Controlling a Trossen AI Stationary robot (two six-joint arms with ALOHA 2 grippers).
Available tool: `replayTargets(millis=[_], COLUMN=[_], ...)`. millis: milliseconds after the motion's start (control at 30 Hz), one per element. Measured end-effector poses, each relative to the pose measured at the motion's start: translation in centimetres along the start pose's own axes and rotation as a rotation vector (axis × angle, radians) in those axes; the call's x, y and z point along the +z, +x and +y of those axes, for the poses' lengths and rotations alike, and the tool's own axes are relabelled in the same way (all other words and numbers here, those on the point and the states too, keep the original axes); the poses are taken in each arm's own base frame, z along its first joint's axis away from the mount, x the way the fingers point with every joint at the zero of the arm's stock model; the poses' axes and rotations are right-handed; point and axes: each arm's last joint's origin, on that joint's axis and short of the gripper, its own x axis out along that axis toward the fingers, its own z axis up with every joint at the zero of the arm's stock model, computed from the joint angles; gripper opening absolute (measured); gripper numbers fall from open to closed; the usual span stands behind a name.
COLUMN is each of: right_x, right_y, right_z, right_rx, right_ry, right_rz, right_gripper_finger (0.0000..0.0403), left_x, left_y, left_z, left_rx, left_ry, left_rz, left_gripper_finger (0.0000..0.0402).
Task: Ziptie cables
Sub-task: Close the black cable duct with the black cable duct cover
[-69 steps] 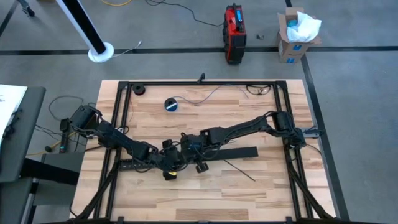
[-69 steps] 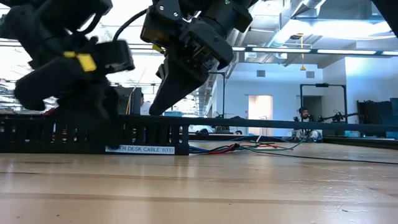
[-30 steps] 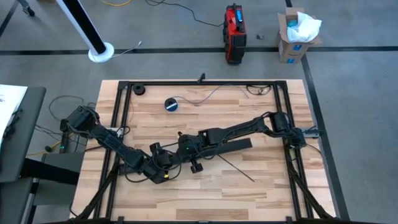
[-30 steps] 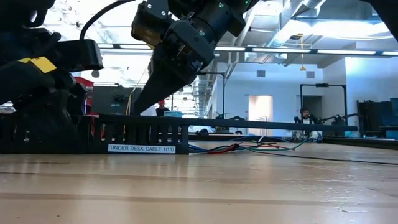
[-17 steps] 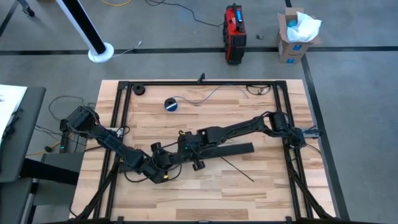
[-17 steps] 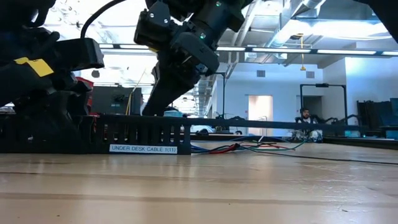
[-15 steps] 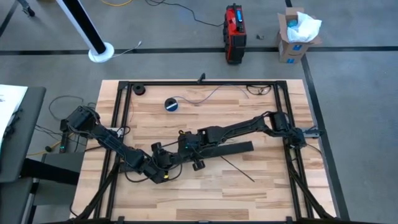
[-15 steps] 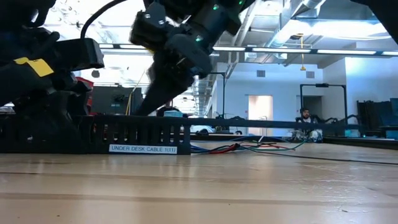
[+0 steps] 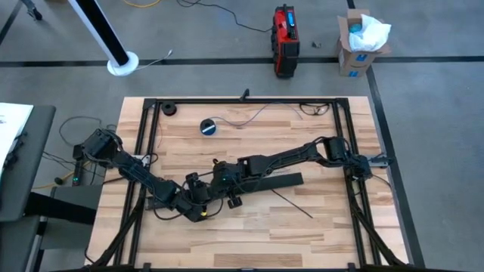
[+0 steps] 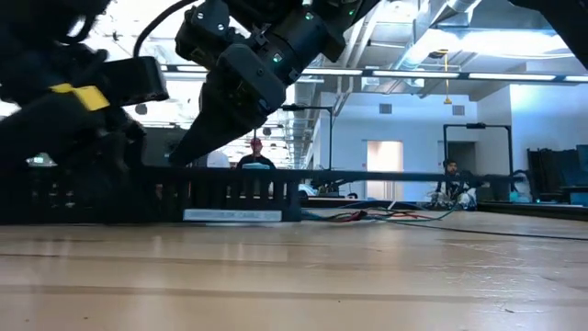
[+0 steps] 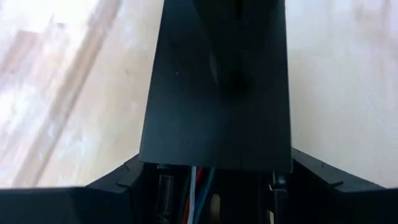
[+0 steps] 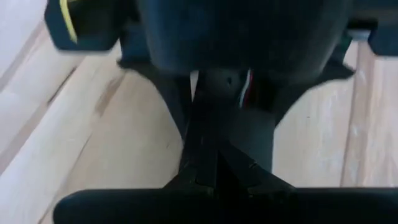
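Thin red, white and dark cables [image 11: 198,186] inside long black slotted strip [image 9: 276,180]; left gripper [image 9: 198,202] clamps strip, right gripper [image 9: 221,180] pinched shut—best steady strip.

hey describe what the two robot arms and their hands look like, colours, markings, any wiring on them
Both arms are dark, jointed and chunky. The left hand carries a small yellow sticker, which also shows in the low view on its blocky black housing. The right hand tapers to slim dark fingers. A thin black cable loops over the arms in the low view.
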Motion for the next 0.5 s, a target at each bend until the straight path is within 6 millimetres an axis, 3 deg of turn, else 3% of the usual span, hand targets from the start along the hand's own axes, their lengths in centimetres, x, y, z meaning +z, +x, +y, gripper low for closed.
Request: replayTargets(millis=[267, 500], right_x=[0.4, 1.7], right_y=[-0.4, -5.3], right_z=[0.3, 0.7], right_rx=[-0.055, -0.15], right_ry=[0.003, -0.053], right_rz=[0.0, 0.106], right_gripper_finger=[0.0, 0.0], left_x=[1.4, 1.5], left_y=[0.8, 0.8], left_z=[0.7, 0.8], left_rx=[-0.003, -0.005], left_ry=[0.023, 0.059], left_rz=[-0.054, -0.048], left_gripper_finger=[0.0236, 0.0249])
